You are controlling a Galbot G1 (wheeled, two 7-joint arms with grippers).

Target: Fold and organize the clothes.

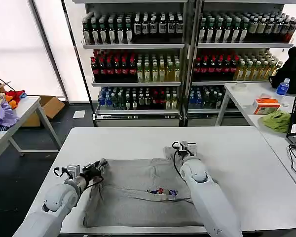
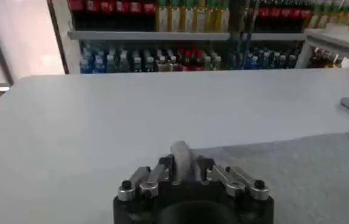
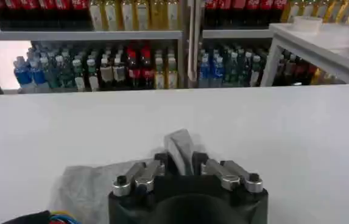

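Grey shirt [image 1: 138, 195] lies spread on the white bench [image 1: 246, 163], its long axis running across the robot's front, print facing up near the right forearm. Each far corner is already taken: the left pincer [image 1: 99, 165] is clamped on a pinch of cloth at the left far corner, the right pincer [image 1: 183, 147] likewise closed on a fold at the right far corner. The body of the shirt stretches from both toward the robot, so a fold would likely draw that edge nearward.

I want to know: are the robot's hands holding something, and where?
Both pinch the grey shirt: left gripper its far left corner, right gripper its far right edge.
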